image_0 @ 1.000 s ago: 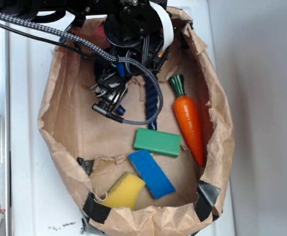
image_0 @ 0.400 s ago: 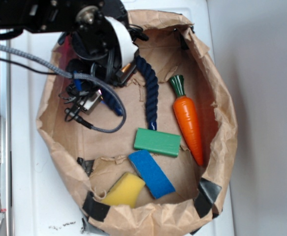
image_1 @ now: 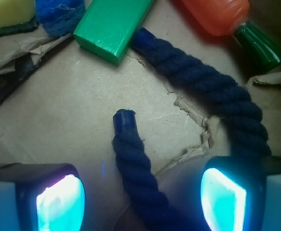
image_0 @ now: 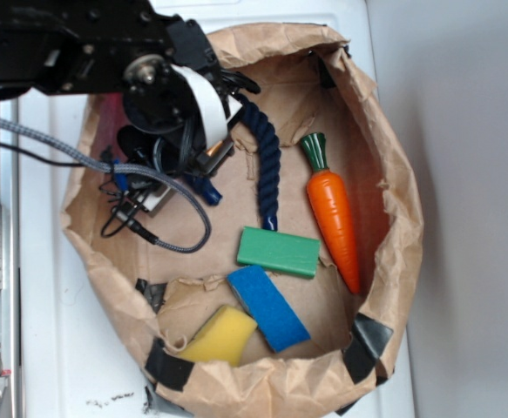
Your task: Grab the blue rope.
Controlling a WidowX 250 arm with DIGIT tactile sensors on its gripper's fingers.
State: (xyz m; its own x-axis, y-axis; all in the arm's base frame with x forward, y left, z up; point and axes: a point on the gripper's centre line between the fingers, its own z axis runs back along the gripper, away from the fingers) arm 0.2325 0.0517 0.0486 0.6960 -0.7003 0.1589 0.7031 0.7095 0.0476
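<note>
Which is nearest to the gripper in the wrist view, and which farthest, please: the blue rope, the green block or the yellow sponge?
1. Blue rope: one end lies between the fingers of the gripper.
2. Green block: ahead, left of centre.
3. Yellow sponge: far top-left corner.

A lab-like test rig: taped paper-bag bin point(image_0: 384, 200) of toys on a white bench point(image_0: 53, 305).
</note>
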